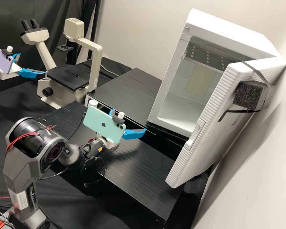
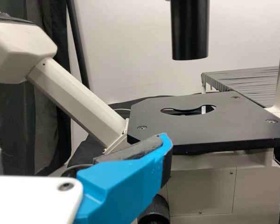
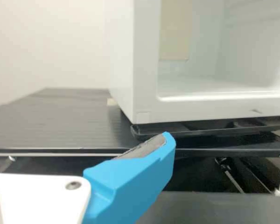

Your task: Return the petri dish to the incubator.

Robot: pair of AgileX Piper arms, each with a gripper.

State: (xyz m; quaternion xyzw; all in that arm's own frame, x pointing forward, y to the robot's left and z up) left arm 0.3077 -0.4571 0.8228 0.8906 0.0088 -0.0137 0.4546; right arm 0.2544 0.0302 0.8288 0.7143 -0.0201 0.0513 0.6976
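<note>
We judge the incubator (image 1: 225, 33) at right stands open to receive the petri dish, which we cannot place, our right end effector (image 1: 129, 120) and, by the microscope (image 1: 95, 66), left end effector (image 1: 32, 63) both spread and empty.

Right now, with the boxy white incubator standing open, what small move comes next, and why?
Perhaps draw the right gripper back, away from the incubator: it hangs close by with its blue fingers parted, and the ribbed white incubator door is open.
</note>
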